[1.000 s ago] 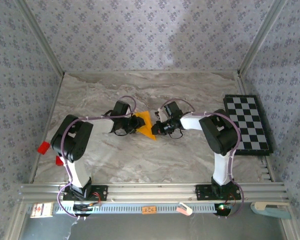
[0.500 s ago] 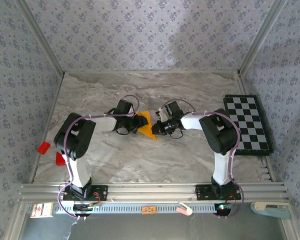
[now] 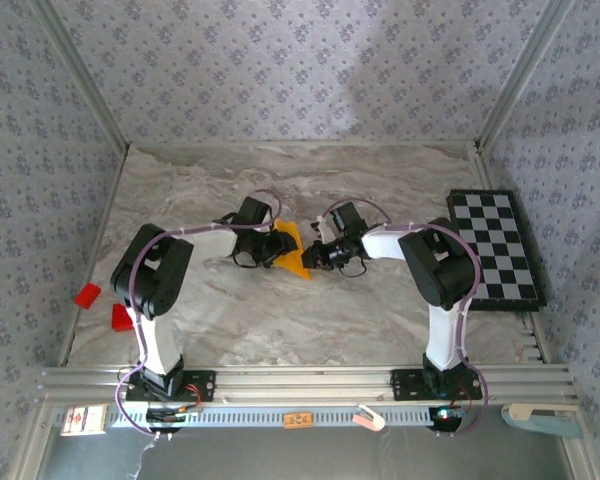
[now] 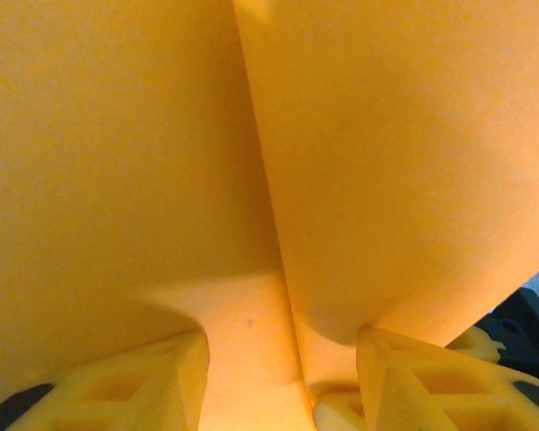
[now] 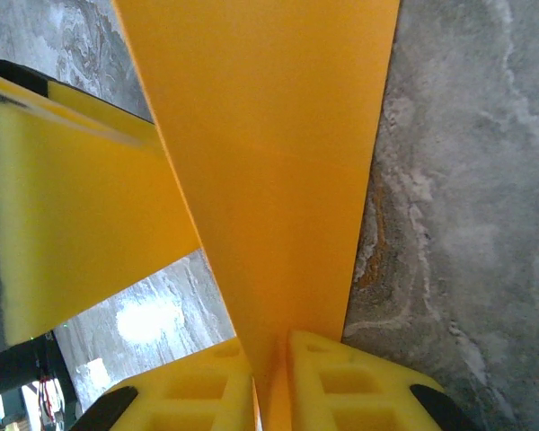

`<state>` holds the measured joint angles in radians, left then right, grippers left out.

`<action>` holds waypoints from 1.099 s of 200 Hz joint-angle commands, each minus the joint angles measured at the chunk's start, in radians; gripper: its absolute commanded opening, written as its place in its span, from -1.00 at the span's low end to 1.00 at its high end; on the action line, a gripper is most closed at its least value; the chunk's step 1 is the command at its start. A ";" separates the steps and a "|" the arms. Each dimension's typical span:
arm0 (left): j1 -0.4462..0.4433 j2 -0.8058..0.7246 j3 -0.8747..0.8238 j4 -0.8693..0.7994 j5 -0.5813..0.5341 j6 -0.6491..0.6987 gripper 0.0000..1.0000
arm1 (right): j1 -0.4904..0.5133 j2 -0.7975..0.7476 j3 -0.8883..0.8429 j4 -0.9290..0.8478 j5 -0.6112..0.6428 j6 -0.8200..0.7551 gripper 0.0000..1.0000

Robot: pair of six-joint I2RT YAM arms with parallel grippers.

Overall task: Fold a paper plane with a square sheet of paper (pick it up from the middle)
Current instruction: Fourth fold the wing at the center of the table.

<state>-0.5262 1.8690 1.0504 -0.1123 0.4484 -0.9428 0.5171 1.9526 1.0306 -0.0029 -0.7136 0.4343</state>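
Observation:
The square sheet of paper, orange-yellow and folded to a triangular outline, stands at mid-table between the two grippers. My left gripper is at its left side. In the left wrist view the paper shows a centre crease, and the left gripper stands open, its fingers well apart on either side of the fold. My right gripper meets the paper from the right. The right wrist view has that gripper shut on the paper's edge, which rises out of the closed fingers.
A black-and-white checkerboard lies along the table's right edge. Two small red blocks sit at the left edge beside the left arm. Patterned walls enclose the marbled table on three sides.
The left gripper's fingers have spread apart around the paper, and the left arm has shifted slightly right. The right gripper and the paper have stayed in place.

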 commanded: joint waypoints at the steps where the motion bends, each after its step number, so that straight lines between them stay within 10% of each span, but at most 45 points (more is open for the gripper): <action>1: -0.011 0.043 0.018 -0.102 -0.050 0.014 -0.02 | -0.005 0.035 -0.023 -0.023 0.017 0.010 -0.68; 117: -0.011 -0.053 0.029 -0.038 -0.049 0.050 -0.10 | -0.015 0.076 0.018 -0.065 -0.042 0.008 -0.81; 220: 0.003 -0.069 -0.033 0.205 0.067 0.049 -0.70 | -0.025 0.098 0.048 -0.101 -0.057 0.003 -0.80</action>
<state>-0.5293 1.7729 1.0378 0.0235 0.4667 -0.8875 0.4881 2.0003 1.0748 -0.0563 -0.7895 0.4393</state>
